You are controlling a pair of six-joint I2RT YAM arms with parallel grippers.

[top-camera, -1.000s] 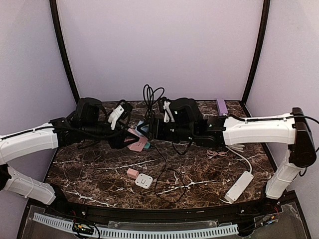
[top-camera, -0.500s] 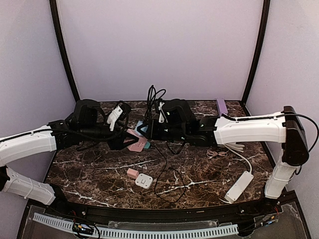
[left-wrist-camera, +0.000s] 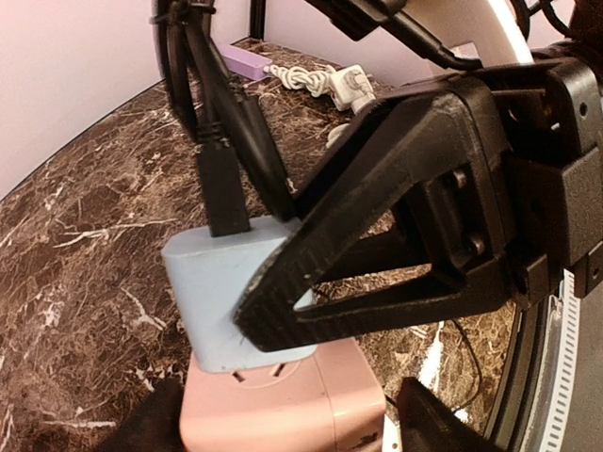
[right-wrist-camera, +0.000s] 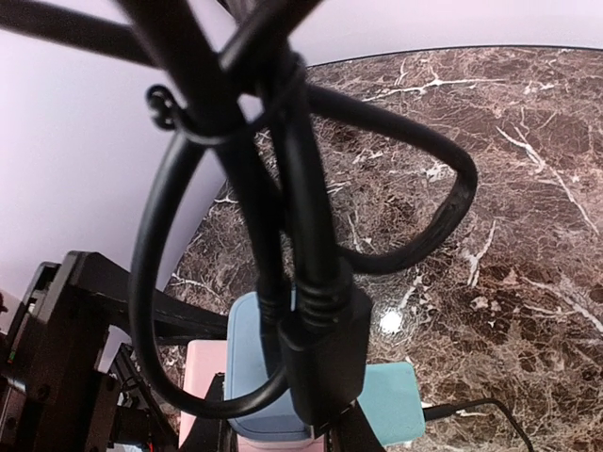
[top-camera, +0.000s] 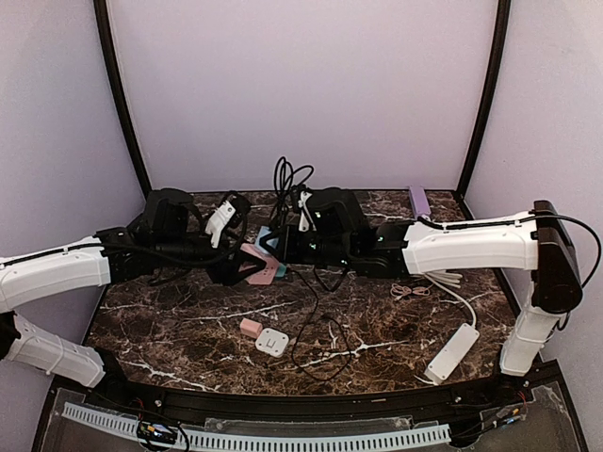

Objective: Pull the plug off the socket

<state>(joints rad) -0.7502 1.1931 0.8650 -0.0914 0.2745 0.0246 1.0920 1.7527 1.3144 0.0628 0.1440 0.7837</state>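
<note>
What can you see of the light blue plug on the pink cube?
The plug is a light blue, smooth plastic block with rounded corners, pushed into one face of the pink socket. A thick black cable enters its far end. The right tool pinches it; one black finger lies across its front.

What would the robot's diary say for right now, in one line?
right gripper: shut on plug | left gripper: around socket, grip unclear | plug: seated in socket | pull: not done

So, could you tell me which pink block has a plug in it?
The pink cube farther back, topped by a blue plug; the flat one nearer lies bare.
</note>
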